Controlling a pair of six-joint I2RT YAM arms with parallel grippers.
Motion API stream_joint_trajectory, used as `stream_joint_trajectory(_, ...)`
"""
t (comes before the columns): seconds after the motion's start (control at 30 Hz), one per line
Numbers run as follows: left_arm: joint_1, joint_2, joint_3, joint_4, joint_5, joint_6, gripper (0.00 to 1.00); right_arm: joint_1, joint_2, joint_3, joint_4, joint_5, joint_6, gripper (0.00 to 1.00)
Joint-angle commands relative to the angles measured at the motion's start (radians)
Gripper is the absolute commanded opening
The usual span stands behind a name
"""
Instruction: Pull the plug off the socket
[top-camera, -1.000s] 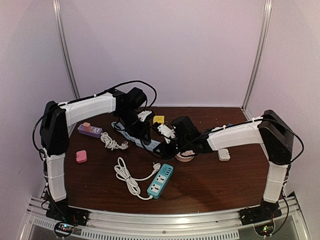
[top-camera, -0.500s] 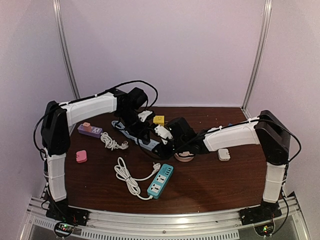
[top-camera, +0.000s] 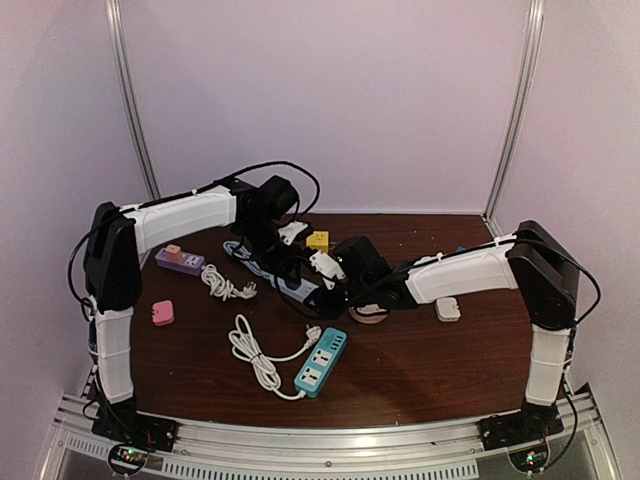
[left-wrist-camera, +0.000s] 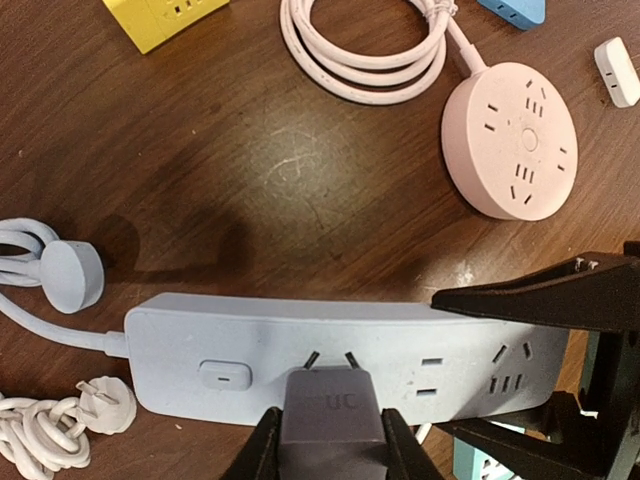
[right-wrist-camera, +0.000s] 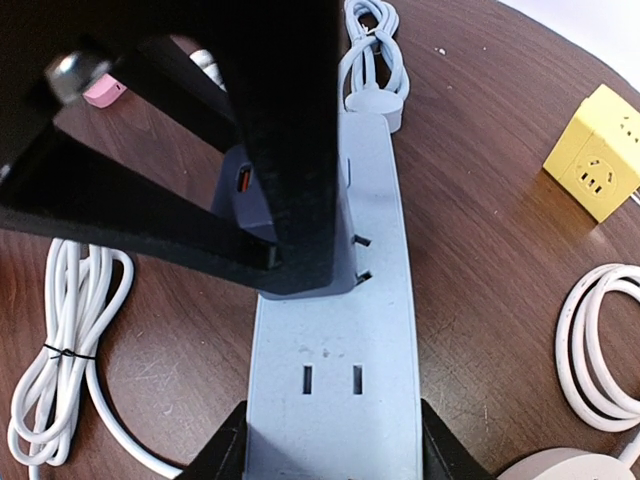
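The socket is a light blue power strip (left-wrist-camera: 250, 335) lying on the brown table, also in the right wrist view (right-wrist-camera: 380, 210) and the top view (top-camera: 262, 266). A grey-blue plug (left-wrist-camera: 330, 400) stands over its middle outlet. No metal prongs show between plug and strip. My left gripper (left-wrist-camera: 328, 430) is shut on the plug's sides. My right gripper (right-wrist-camera: 332, 450) is shut across the strip's width near its end. In the top view both grippers (top-camera: 290, 268) (top-camera: 335, 290) meet at the table's middle.
A round pink socket (left-wrist-camera: 522, 140) with a coiled pink cable lies just beyond the strip, and a yellow cube socket (left-wrist-camera: 165, 15) behind it. A teal strip (top-camera: 320, 362) with white cable sits near the front. A purple strip (top-camera: 180, 260) and a pink block (top-camera: 162, 312) lie left.
My right arm has barely moved. The left gripper and the plug stay where they were.
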Motion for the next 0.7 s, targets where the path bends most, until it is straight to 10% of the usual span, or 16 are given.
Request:
stream_joint_trajectory(0.0, -0.019, -0.018, -0.006, -0.027, -0.015, -0.002, 0.18, -0.031, 0.086, -0.021, -0.243, 0.149, 0.05, 0.0)
stream_joint_trajectory(0.67, 0.069, 0.014, 0.055, -0.056, 0.104, 0.028, 0.18, -0.028, 0.091, -0.024, -0.266, 0.218, 0.038, 0.0)
